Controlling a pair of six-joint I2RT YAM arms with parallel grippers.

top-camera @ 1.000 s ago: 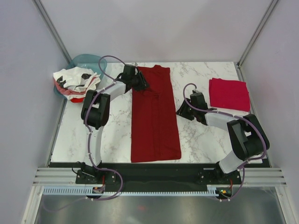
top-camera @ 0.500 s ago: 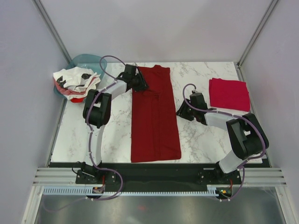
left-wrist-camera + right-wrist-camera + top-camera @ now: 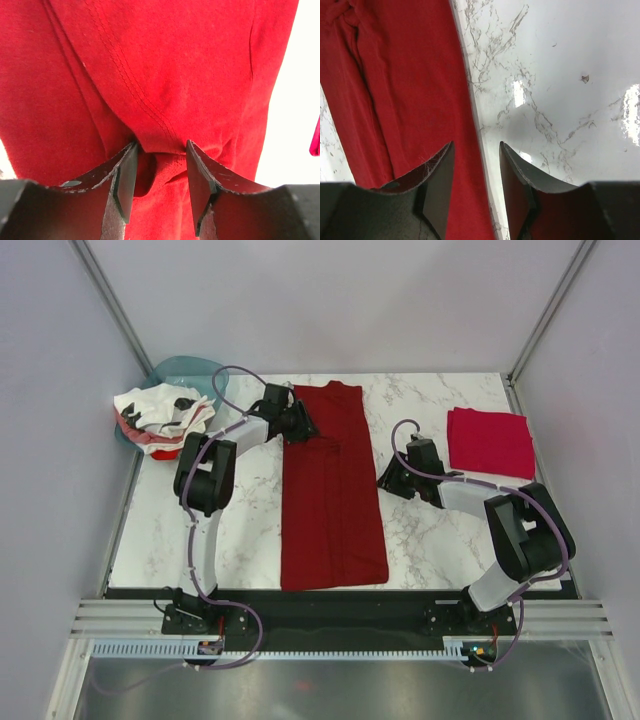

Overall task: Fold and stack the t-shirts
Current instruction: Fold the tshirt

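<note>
One maroon t-shirt (image 3: 332, 510) lies folded long down the middle of the marble table (image 3: 250, 530).
Only the left wrist view shows a pucker of cloth between the jaws of the left gripper (image 3: 160, 146); pinched or loose, I cannot tell. The right gripper (image 3: 476, 145), jaws apart, straddles the shirt's right edge, bare marble beside it.

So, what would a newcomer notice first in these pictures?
The long dark red t-shirt, folded into a strip down the middle of the table, with the left gripper over the middle of its width and the right gripper at its right edge. Then the folded crimson t-shirt far right, and white shirts heaped far left.
</note>
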